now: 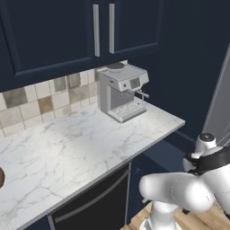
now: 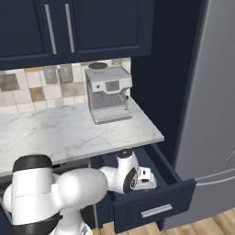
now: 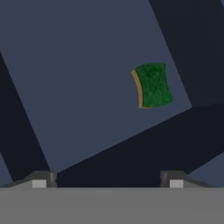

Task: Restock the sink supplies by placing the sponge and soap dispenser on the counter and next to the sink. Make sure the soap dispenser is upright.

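Below the marble table point(image 2: 69, 133), a dark blue drawer point(image 2: 176, 181) stood pulled out, and the white arm point(image 2: 87, 183) reached down into it from the left of the right base view. Its hand ended over the open drawer, just beside the front wall.

On the drawer floor lay the sponge point(image 3: 152, 85), seen from the hand camera as a small block with a green top and a thin yellow layer along one edge. It lay flat, close to a corner of the pale floor, where the dark walls meet. The pincer point(image 3: 107, 180) was above it and not touching it: the two tips showed at the bottom of the hand view, wide apart, with nothing between them. The sponge was up and to the right of the gap between them.

On the table, a grey coffee machine point(image 1: 121, 90) stood against the tiled wall point(image 1: 36, 101), near the right end of the slab, under the dark blue cabinets point(image 1: 90, 31). At the left edge of the left base view a small brownish round thing point(image 1: 1, 178) was cut off by the frame; I could not tell what it was. To the right of the drawer rose a tall grey fridge door point(image 2: 211, 105).
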